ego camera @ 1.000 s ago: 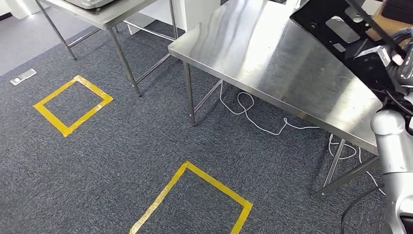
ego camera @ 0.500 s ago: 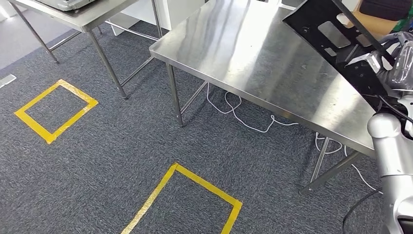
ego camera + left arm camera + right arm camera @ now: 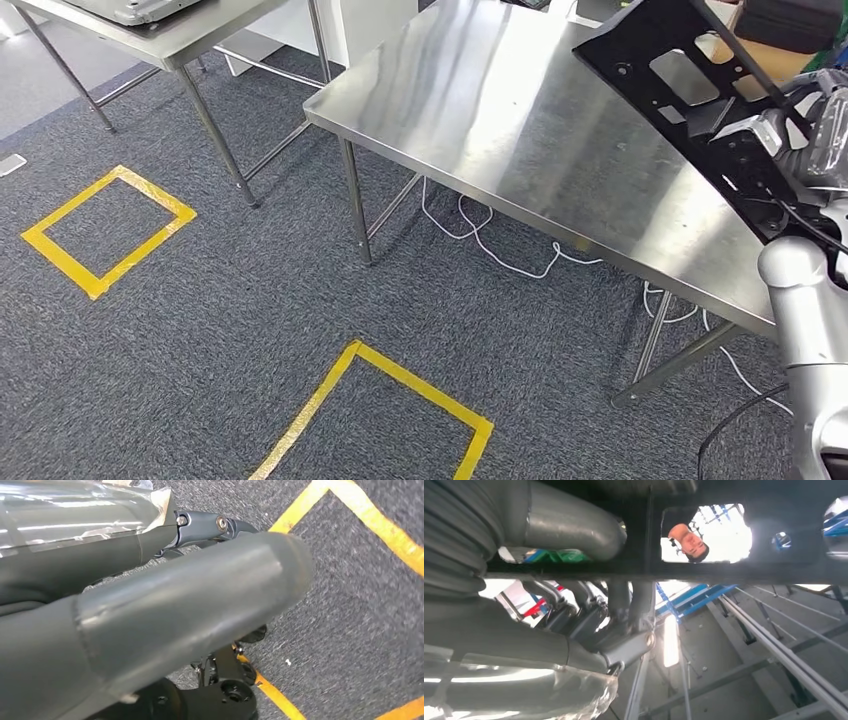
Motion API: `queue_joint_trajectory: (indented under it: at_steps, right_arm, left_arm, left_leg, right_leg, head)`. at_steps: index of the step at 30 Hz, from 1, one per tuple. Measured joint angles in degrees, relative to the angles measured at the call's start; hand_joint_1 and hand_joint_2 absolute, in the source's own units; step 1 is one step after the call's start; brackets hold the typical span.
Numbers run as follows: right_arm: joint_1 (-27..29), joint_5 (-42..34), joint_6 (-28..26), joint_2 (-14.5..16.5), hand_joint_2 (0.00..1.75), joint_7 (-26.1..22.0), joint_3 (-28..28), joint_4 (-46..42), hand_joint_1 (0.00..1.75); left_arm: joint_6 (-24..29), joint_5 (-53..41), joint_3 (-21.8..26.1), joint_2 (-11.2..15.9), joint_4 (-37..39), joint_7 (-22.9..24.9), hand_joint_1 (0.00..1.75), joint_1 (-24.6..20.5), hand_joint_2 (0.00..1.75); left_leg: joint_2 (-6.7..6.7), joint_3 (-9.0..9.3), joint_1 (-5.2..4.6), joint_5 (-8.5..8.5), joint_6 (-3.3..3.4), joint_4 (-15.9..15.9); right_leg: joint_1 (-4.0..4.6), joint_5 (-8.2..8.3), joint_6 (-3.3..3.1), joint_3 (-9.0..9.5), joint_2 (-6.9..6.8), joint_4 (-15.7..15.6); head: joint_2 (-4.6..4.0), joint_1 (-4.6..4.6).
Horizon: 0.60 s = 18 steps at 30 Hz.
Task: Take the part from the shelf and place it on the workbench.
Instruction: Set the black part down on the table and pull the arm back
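Part, a flat black metal plate with cut-out windows, sits at the upper right of the head view, tilted above the far right portion of the steel workbench and clear of its surface. Right hand grips the plate at its lower right end; the right wrist view shows fingers wrapped under the plate's bar. Left hand hangs over grey carpet and yellow tape squares; finger position cannot be determined.

Steel workbench stands on grey carpet.
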Motion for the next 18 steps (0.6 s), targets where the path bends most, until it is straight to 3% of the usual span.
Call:
queue_joint_trajectory:
  at_steps: [2,4,7,8,9,10,12,13,15,18]
  right_arm:
    - [0.25,0.03,0.00,-0.09,1.75,0.04,-0.02,-0.16,1.75]
    - [0.34,0.05,-0.01,-0.20,1.75,0.04,-0.04,-0.39,1.75]
    - [0.50,0.16,-0.01,-0.27,1.75,0.19,-0.04,-0.79,1.75]
    - [0.72,0.20,-0.02,-0.29,1.75,0.33,-0.06,-0.97,1.75]
    - [1.00,0.22,-0.01,-0.32,1.75,0.49,-0.10,-1.24,1.75]
    - [1.28,0.23,0.01,-0.37,1.75,0.62,-0.17,-1.56,1.75]
    - [1.67,0.19,0.22,-0.49,1.75,0.80,-0.51,-2.36,1.75]
    - [1.76,0.16,0.39,-0.56,1.75,0.87,-0.71,-2.71,1.75]
    - [1.86,0.11,0.93,-0.68,1.75,1.01,-0.95,-3.15,1.75]
    - [2.02,0.49,1.79,-1.01,1.75,1.41,-0.98,-3.61,1.75]
  left_arm:
    - [0.03,-0.05,0.00,-0.03,0.01,0.04,0.00,0.10,0.00]
    - [0.03,-0.07,-0.01,-0.03,0.02,0.07,0.00,0.12,0.00]
    - [0.14,-0.10,-0.02,-0.02,0.02,0.07,0.00,0.14,0.00]
    - [0.16,-0.13,-0.02,-0.02,0.02,0.07,0.00,0.17,0.00]
    - [0.17,-0.19,-0.02,-0.03,0.03,0.07,0.00,0.19,0.00]
    - [0.16,-0.25,-0.02,-0.02,0.02,0.07,0.00,0.21,0.00]
    - [0.16,-0.32,-0.01,0.08,0.01,0.07,0.00,0.21,0.00]
    - [0.11,-0.33,0.00,0.17,0.01,0.07,0.00,0.21,0.00]
    - [-0.04,-0.34,0.02,0.31,0.01,0.06,0.00,0.20,0.00]
    - [-0.32,-0.43,0.02,0.28,0.02,0.02,0.00,0.16,0.00]
  left_leg:
    - [0.07,-0.04,0.11,-0.35,-0.28,0.29]
    - [0.09,-0.97,0.34,-1.80,-0.85,2.59]
    - [0.08,-6.62,0.67,-6.33,-1.62,13.30]
    - [0.07,-8.55,0.73,-7.01,-1.64,16.30]
    - [0.07,-9.62,0.75,-6.54,-1.51,17.35]
    - [0.04,-9.53,0.74,-5.02,-1.22,16.09]
    - [-0.23,-6.52,0.47,-0.29,-0.09,8.30]
    - [-0.27,-4.82,0.26,1.29,0.47,4.55]
    - [-0.20,-3.05,-0.21,2.13,1.19,0.84]
    - [0.09,-2.11,-0.18,2.18,1.47,-0.45]
  right_leg:
    - [-0.01,-0.06,-1.31,0.21,0.24,-0.09]
    - [-0.17,-0.25,-2.10,0.53,0.37,-0.12]
    - [-0.03,-0.69,-2.86,1.04,0.49,-0.14]
    - [0.09,-0.83,-3.04,1.19,0.54,-0.14]
    - [0.22,-0.98,-3.22,1.37,0.62,-0.14]
    - [0.33,-1.13,-3.38,1.60,0.71,-0.14]
    - [0.49,-1.46,-3.51,2.11,0.88,-0.20]
    - [0.65,-1.64,-3.41,2.27,0.98,-0.25]
    - [0.76,-1.92,-3.02,2.39,1.12,-0.38]
    - [1.10,-2.25,-2.29,2.45,1.00,-0.66]
  head:
    - [0.00,-0.12]
    - [0.00,-0.20]
    - [0.00,-0.35]
    - [0.00,-0.36]
    - [0.00,-0.36]
    - [0.00,-0.36]
    - [0.00,-0.34]
    - [0.00,-0.32]
    - [0.00,-0.30]
    - [0.00,-0.27]
